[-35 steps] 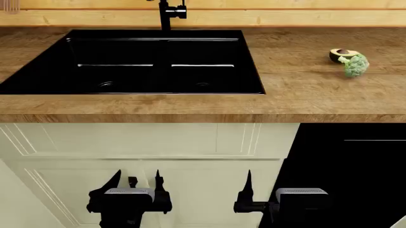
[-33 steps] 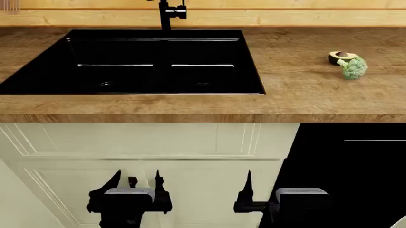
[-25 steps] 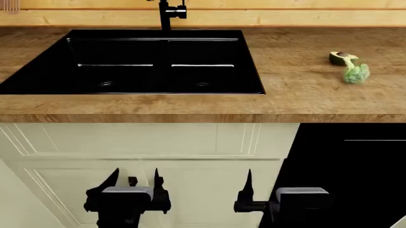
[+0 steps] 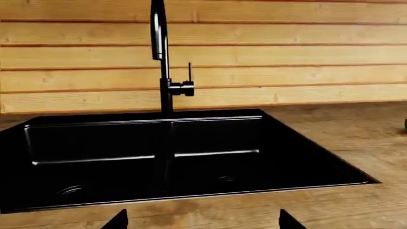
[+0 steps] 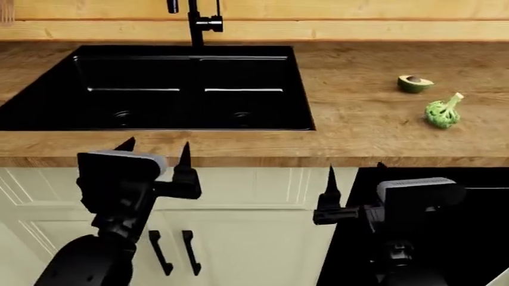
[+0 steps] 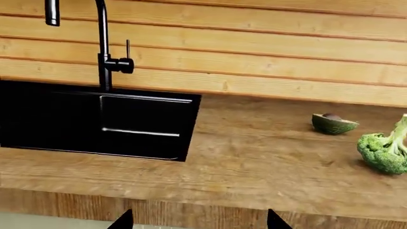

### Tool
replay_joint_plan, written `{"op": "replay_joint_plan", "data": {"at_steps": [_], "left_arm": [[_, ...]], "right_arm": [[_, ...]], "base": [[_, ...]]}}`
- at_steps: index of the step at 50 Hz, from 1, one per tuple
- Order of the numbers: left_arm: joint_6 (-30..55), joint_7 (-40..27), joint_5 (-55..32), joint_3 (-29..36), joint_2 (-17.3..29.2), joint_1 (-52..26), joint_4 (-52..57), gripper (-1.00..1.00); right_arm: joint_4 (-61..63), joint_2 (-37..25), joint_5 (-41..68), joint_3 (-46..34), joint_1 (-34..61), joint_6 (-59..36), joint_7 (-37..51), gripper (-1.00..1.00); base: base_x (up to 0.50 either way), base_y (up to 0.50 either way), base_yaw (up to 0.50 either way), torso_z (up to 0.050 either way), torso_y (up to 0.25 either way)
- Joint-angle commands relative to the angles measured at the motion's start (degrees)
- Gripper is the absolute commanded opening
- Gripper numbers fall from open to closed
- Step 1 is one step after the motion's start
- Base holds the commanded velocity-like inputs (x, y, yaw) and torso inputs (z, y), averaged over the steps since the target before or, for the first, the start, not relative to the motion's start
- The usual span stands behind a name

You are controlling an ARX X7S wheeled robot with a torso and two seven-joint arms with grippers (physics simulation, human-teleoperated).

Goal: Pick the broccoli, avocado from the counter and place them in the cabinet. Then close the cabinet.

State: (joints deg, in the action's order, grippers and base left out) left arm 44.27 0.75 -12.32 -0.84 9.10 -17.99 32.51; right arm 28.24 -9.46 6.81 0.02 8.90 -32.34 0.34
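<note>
The broccoli lies on its side on the brown counter, right of the black sink. The avocado lies a little behind it, apart from it, cut side up. Both show in the right wrist view, the avocado and the broccoli. My left gripper is open and empty at the counter's front edge before the sink, as the left wrist view shows. My right gripper is open and empty just below the front edge, well short of both items; its tips show in the right wrist view.
A black faucet stands behind the sink against the pale plank wall. Below the counter, cream cabinet doors with black handles are shut. To their right is a dark open cabinet space, behind my right arm.
The broccoli has rolled off the avocado toward the front and lies apart from it. Both arms have risen to the counter's front edge. The head view has shifted.
</note>
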Motion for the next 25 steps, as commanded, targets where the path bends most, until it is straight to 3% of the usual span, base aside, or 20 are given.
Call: {"op": "replay_joint_plan", "data": {"at_steps": [1,25], "left_arm": [[14.64,1.80,-5.56,-0.98,2.58,-9.17,8.26,1.00],[26.93,5.56,-13.53,-4.06,4.64,-21.25,9.10,1.00]], "right_arm": [[8.37,-4.35,3.95,2.14,5.20,-11.47,-2.72,1.00],[16.56,-9.34,13.31,10.68,13.50,-24.03,-7.01,1.00]], "base": [[0.18,-0.48,0.00,0.050,0.000],[0.22,-0.45,0.00,0.050,0.000]]}}
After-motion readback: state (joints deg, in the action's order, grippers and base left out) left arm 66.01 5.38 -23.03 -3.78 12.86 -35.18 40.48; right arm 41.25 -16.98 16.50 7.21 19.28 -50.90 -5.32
